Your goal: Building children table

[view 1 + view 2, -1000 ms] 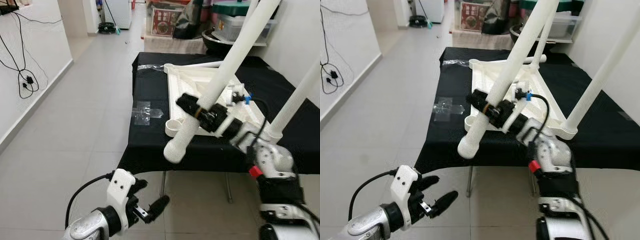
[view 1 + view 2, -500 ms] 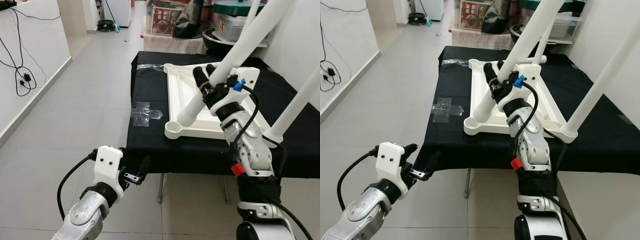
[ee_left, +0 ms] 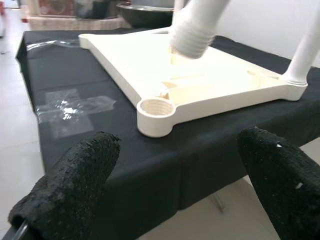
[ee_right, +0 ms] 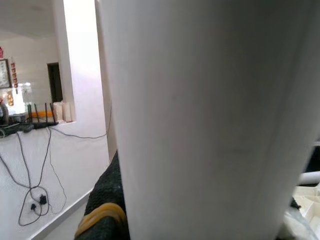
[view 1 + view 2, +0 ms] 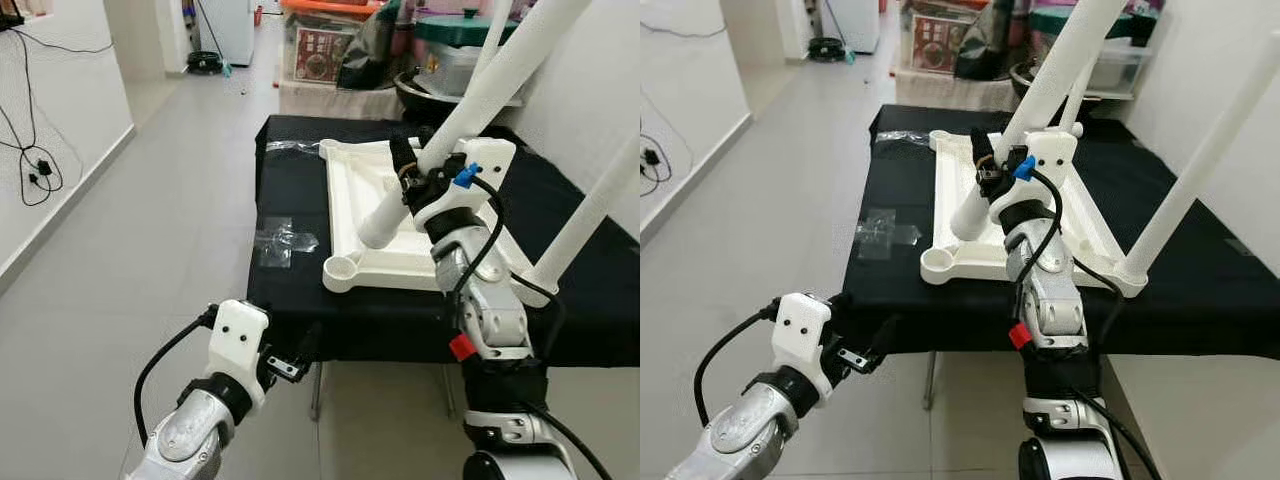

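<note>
The right gripper [image 5: 408,178] has its black fingers closed around a long white plastic table leg [image 5: 470,110], which is tilted, its lower threaded end hanging over the upside-down white plastic tabletop [image 5: 345,195] lying on the black cloth-covered table [image 5: 290,190]. The left wrist view shows what the head views do not: the end of this leg [image 3: 192,35] is above the tabletop and apart from the round empty corner socket [image 3: 155,111], which stands nearer to the camera, at about 7 o'clock from the leg end. The same view shows the left gripper [image 3: 175,180] with its fingers wide apart, holding nothing, low in front of the table edge. In the right wrist view the leg [image 4: 200,120] is very close, with a yellow band [image 4: 102,217] on the black finger beside it. Another white leg [image 5: 590,210] already stands in the corner at 4 o'clock of the tabletop. A piece of clear tape [image 5: 282,241] is on the cloth at 9 o'clock of the tabletop. The floor is of grey tiles [image 5: 120,250], black cables [image 5: 35,165] hang on the white wall, and boxes and a dark pot [image 5: 440,85] stand behind the table.
</note>
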